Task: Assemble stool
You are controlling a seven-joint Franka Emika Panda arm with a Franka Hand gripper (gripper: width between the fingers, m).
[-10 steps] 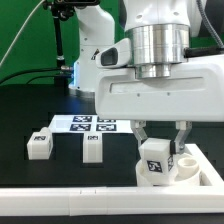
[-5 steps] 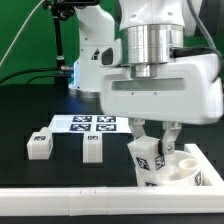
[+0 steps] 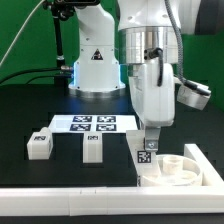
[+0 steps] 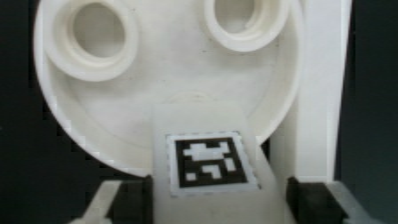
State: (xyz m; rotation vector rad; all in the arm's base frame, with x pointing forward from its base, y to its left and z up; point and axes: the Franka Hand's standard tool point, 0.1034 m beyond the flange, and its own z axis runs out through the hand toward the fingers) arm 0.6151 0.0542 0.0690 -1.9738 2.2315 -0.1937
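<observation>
Our end effector [image 3: 148, 142] is clamped on a stool leg [image 3: 147, 158], pinching its flat sides. We hold the leg upright at the rim of the round seat [image 3: 178, 172], which lies on the counter [image 3: 20, 120] beside the border rail [image 3: 70, 195]; we cannot tell if leg and seat touch. We judge the leg light, stiff, smooth plastic that could twist, so its flat faces suit gripping. Both sockets [image 4: 93, 40] in the wrist view are empty. Another leg [image 3: 39, 146] and a third leg [image 3: 92, 149] lie near the marker board [image 3: 93, 124].
</observation>
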